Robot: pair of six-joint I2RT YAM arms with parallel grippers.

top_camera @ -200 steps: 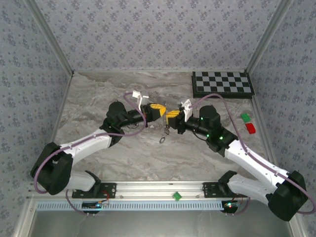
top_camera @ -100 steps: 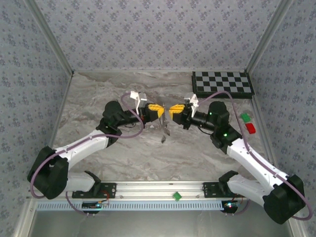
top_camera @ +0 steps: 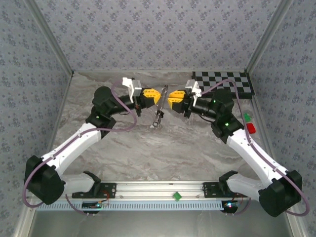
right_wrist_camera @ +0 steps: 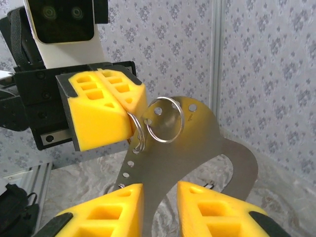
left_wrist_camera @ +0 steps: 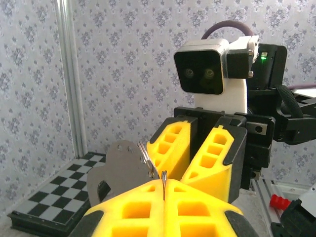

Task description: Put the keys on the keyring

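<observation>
My left gripper [left_wrist_camera: 163, 183] is shut on the keyring [left_wrist_camera: 163, 177], a thin steel wire loop seen edge-on between its yellow fingers. The keyring [right_wrist_camera: 137, 132] passes through a hole in a flat grey metal plate [right_wrist_camera: 192, 148] with a row of small holes. The plate hangs from it above the table [top_camera: 98, 113]. A second wire ring [right_wrist_camera: 165, 120] sits in another hole. My right gripper [right_wrist_camera: 160, 190] faces the left gripper [top_camera: 154, 95] closely, jaws apart, with the plate's narrow leg just beyond the gap. The keys are out of view.
A checkerboard [top_camera: 222, 84] lies at the far right corner. A green block [top_camera: 245, 117] and a red block [top_camera: 251, 128] sit by the right wall. Patterned walls close in the back and both sides.
Both grippers have risen and moved toward the back wall, carrying the plate higher above the table. The right jaws have spread a little wider.
</observation>
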